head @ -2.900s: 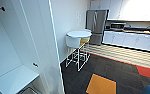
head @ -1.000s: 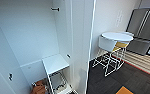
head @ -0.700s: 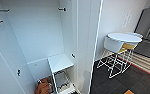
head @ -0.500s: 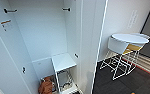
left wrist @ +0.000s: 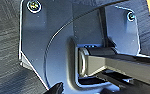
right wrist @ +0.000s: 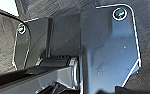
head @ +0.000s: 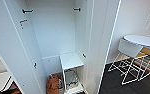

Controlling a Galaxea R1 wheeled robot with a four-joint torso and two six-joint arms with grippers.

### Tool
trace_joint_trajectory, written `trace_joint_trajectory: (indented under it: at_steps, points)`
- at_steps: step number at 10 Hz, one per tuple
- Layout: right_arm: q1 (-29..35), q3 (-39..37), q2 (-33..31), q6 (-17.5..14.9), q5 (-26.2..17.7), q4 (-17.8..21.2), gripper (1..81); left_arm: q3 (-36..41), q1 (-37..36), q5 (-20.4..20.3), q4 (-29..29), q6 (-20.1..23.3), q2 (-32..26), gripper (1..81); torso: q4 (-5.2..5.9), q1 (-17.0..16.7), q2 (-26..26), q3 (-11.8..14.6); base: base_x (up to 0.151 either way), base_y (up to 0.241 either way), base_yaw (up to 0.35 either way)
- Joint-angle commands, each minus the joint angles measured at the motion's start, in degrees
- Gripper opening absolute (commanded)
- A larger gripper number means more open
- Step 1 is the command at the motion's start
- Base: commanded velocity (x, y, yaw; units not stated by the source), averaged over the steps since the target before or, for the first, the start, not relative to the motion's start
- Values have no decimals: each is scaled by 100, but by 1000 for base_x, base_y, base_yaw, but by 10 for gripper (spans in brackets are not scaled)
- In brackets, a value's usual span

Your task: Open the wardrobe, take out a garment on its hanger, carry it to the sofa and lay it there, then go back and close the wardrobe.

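Head view faced the wardrobe [head: 53, 37] with both doors swung wide, its white inside bare down to a low shelf [head: 71, 60] and short rail brackets [head: 27, 11] high on the side walls. No white garment or hanger hung there, and the sofa was not in front of the camera; an orange cloth [head: 52, 83] lay slumped on the wardrobe floor beside the shelf unit. A round table [head: 143, 40] and a chair [head: 129, 48] stood off to the right. Both wrist views looked at dark floor, and whether either tool was spread or pressed together I cannot tell. Judging by the open doors and bare rail, the closing step was in hand; the next move called for reaching each door edge and swinging it to the centre seam.
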Motion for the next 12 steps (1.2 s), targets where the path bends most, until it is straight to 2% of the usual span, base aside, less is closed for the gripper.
trace_joint_trajectory:
  at_steps: [1, 4, 9, 12]
  points:
    - [255, 19, 20, -10, -314, -7, 811, 514, -206, 329, -254, -11, -251, 811, 0, 5, 0, 0, 0, 0, 256]
    - [282, 45, 46, -10, -305, 2, 811, 902, -224, 433, -430, -11, -436, 811, 0, 5, 0, 0, 0, 0, 256]
    - [229, -33, 2, 8, -226, 37, 811, 832, -119, 364, -325, 103, -471, 811, 0, 5, 0, 0, 0, 0, 174]
    - [264, -7, 11, 8, -235, 37, 811, 647, -92, 197, -281, 393, -436, 811, 0, 5, 0, 0, 0, 0, 151]
